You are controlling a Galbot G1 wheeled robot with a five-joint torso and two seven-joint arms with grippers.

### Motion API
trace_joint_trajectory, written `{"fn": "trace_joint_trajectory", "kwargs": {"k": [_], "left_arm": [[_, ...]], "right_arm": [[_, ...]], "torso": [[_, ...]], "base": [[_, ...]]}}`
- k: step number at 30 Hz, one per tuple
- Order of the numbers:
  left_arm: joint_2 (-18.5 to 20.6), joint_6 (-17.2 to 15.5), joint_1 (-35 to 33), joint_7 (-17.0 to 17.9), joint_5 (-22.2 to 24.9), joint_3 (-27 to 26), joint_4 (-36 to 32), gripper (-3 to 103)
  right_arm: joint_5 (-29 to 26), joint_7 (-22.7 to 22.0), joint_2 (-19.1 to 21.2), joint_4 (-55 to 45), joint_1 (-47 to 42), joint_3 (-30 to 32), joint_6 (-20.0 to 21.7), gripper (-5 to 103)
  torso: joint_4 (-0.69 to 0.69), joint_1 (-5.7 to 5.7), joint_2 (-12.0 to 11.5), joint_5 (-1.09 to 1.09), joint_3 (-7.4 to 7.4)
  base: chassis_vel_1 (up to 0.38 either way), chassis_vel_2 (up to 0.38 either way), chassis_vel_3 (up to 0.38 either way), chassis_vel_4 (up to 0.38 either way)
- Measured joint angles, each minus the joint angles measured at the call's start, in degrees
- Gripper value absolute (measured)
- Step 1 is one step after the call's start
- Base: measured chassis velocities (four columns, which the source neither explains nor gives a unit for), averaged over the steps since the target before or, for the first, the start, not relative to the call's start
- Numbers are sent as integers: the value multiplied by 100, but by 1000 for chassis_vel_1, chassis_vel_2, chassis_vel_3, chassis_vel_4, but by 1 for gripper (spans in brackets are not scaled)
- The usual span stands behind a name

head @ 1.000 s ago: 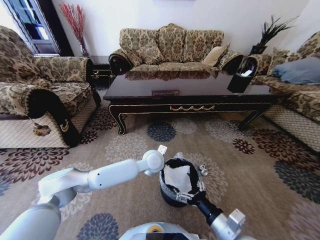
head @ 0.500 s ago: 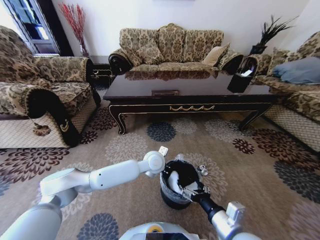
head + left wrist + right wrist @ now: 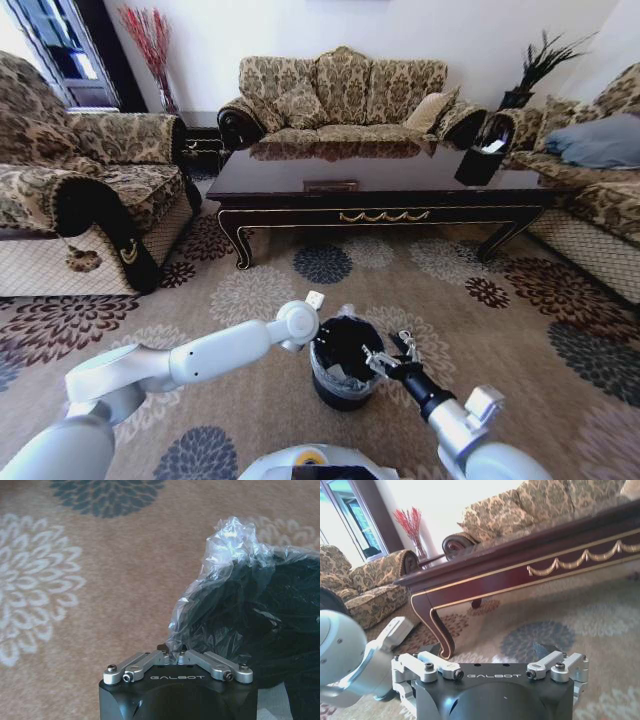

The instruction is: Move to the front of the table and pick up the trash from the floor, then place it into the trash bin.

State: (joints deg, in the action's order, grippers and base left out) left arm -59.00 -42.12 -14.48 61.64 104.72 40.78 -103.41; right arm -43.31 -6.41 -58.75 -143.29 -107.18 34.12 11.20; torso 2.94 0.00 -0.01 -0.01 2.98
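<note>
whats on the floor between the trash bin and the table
Bare carpet, by the head view: between the trash bin and the table lie only its flower medallions, no trash.

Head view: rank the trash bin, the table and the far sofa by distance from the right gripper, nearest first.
1. The trash bin: right beside the right gripper, which hangs open at its rim, on the floor.
2. The table: beyond the bin, across the carpet.
3. The far sofa: behind the table, against the wall.
</note>
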Motion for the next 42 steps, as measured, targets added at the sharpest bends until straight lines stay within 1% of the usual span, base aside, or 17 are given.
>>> {"fn": "trace_joint_trajectory", "kwargs": {"k": [4,7,9,10,12,15,16,20,26,28,32,33,34,36,38,39,42], "left_arm": [[217,-3,-143,-112,-57,-313,-14,2],[568,-3,-494,-265,-175,-842,-95,2],[645,-2,-564,-287,-191,-935,-115,2],[889,-3,-752,-392,-268,-1179,-136,2],[960,-3,-802,-427,-300,-1234,-136,2],[1362,-3,-1106,-651,-459,-1519,-155,2],[1362,-3,-1106,-651,-459,-1519,-155,2],[1610,-4,-1477,-745,-516,-1819,-254,2],[1749,-5,-1685,-792,-547,-2060,-354,2],[1750,-4,-1701,-792,-548,-2081,-359,2],[1772,-4,-1812,-797,-570,-2135,-434,2],[1779,-4,-1852,-798,-595,-2151,-460,2],[1779,-4,-1852,-798,-595,-2151,-460,2],[1764,-4,-1896,-794,-623,-2164,-481,2],[1737,-4,-1915,-785,-634,-2164,-496,2],[1737,-4,-1915,-785,-634,-2164,-496,2],[1716,-2,-1935,-769,-638,-2153,-534,2]], "right_arm": [[-8,-48,89,11,160,33,-29,100],[-63,-112,201,479,502,-10,-51,100],[-67,-119,231,599,580,-29,-56,100],[-64,-123,306,968,787,-72,-99,100],[-57,-123,324,1069,843,-83,-110,100],[-136,-98,413,1692,1232,-194,-169,100],[-136,-98,413,1692,1232,-194,-169,100],[-488,-111,440,2658,1907,-359,-144,100],[-610,-114,534,3754,2572,-580,-146,100],[-601,-113,537,3825,2605,-589,-150,100],[-327,-82,509,4547,2869,-679,-266,100],[-116,-80,473,4804,2939,-723,-340,100],[-116,-80,473,4804,2939,-723,-340,100],[256,-76,396,5157,3021,-801,-476,100],[632,-85,280,5520,3104,-895,-620,100],[632,-85,280,5520,3104,-895,-620,100],[1026,-125,78,5951,3276,-1030,-817,100]], "torso": [[1,0,0,-1,0],[2,0,0,0,-1],[1,0,0,0,-1],[-2,0,0,0,0],[-2,0,0,1,0],[0,0,0,0,0],[0,0,0,0,0],[0,0,0,0,0],[1,0,0,2,0],[0,0,0,1,0],[2,0,0,0,0],[2,0,0,0,0],[2,0,0,0,0],[-1,0,0,1,0],[1,0,0,0,0],[1,0,0,0,0],[3,0,0,1,0]], "base": [[0,0,0,0],[0,0,0,0],[0,0,0,0],[0,0,0,0],[0,0,0,0],[0,0,0,0],[0,0,0,0],[0,0,0,0],[0,0,0,0],[0,0,0,0],[0,0,0,0],[0,0,0,0],[0,0,0,0],[0,0,0,0],[0,0,0,0],[0,0,0,0],[0,0,0,0]]}}
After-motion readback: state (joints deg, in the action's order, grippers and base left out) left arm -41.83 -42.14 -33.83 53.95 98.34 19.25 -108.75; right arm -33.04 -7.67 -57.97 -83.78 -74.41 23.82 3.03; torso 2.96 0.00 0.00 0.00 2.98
